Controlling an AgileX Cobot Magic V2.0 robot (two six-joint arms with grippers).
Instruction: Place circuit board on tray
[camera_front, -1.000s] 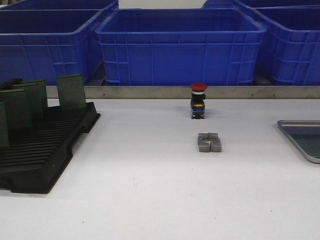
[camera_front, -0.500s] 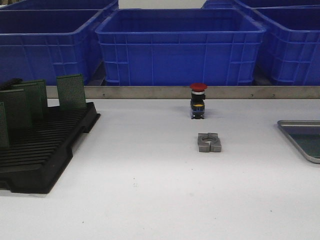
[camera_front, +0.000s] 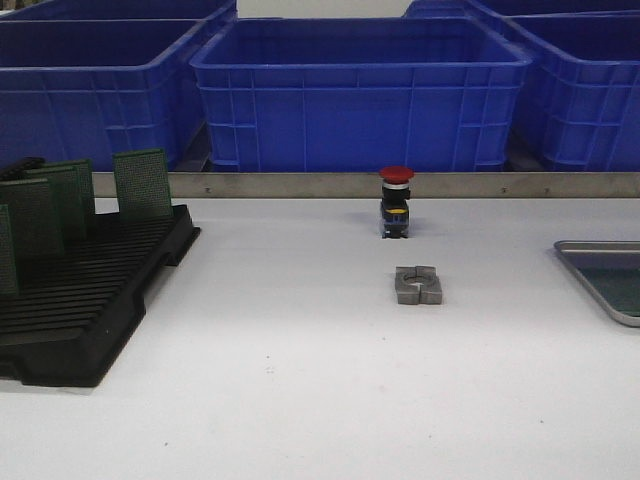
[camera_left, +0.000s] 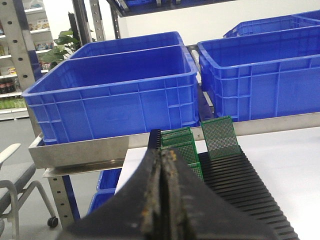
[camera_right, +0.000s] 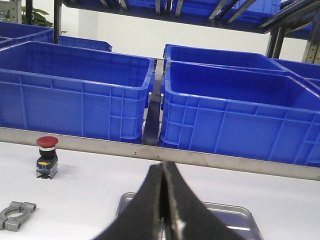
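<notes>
Left claw unmoved, right claw lower; tray (camera_front: 585, 262) unchanged, boardless.

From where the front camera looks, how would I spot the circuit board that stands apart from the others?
Find the black rack at the table's left edge, below the blue crates. Several green boards stand in its slots; most cluster at the far left corner. The lone board stands upright at the rack's back, on the right, with a clear gap between it and the cluster.
</notes>
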